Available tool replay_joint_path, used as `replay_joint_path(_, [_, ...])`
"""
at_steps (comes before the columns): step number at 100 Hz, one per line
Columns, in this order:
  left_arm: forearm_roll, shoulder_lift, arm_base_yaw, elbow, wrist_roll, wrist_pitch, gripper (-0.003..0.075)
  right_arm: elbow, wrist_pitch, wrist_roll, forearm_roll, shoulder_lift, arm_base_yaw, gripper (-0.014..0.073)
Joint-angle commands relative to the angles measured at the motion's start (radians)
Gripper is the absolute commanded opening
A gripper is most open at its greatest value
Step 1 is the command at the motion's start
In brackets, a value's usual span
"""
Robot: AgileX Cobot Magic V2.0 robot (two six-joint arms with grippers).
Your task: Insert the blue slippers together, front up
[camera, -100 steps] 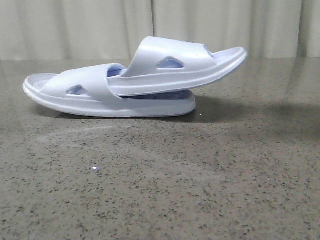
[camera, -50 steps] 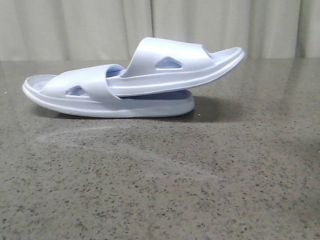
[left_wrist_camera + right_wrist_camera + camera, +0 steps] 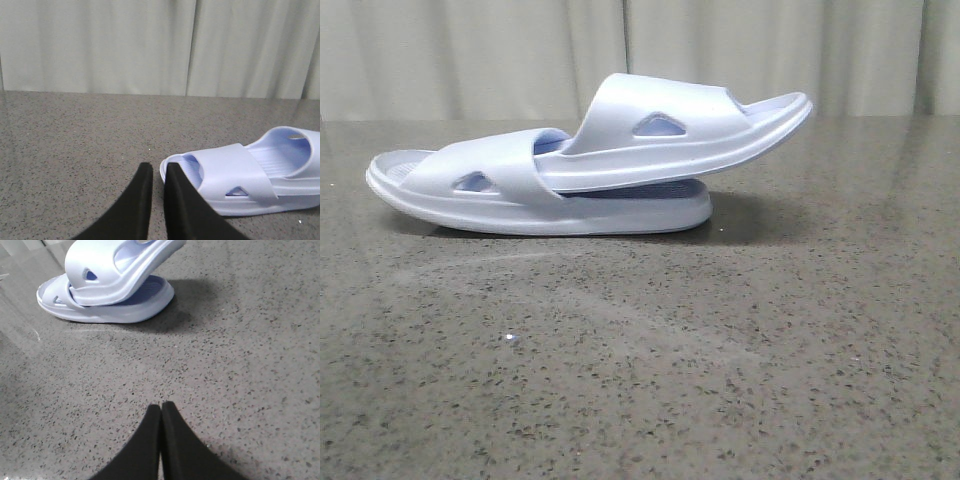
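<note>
The two blue slippers (image 3: 580, 165) are lying on the speckled grey table (image 3: 720, 370), well back toward the pale curtain (image 3: 470, 55). The bottom slipper (image 3: 535, 205) is sitting flat on the table. The top slipper (image 3: 680, 130) is poking in under the wide strap of the bottom one, and its free end is tipping up and sticking out to the right. Both are lying long-ways from left to right across the table, tops facing up. They are looking joined already, so I think the job is about done. In the front view no arm is showing at all. The left gripper (image 3: 154, 172) is sitting back short of the slippers, so the pair is lying ahead of it and off to its right. Its two black fingers are nearly touching, with only a thin gap, and nothing is between them. The right gripper (image 3: 160, 410) is hanging over bare table, well apart from the pair, which is lying ahead of it and off to its left. Its fingers are pressing together and holding nothing. The left arm is looking nearer to me, so if the pair needs a nudge, I think that one reaches it first.
</note>
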Motion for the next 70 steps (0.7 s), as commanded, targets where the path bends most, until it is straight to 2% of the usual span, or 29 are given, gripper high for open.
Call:
replay_joint_path(1, [-0.073, 0.007, -0.008, -0.027, 0.003, -0.022, 0.0015, -0.026, -0.022, 0.001, 0.029, 0.0, -0.001, -0.0078])
replay_joint_path(70, [-0.073, 0.007, -0.008, -0.027, 0.003, -0.015, 0.0015, -0.026, -0.018, 0.001, 0.029, 0.0, -0.001, -0.0078])
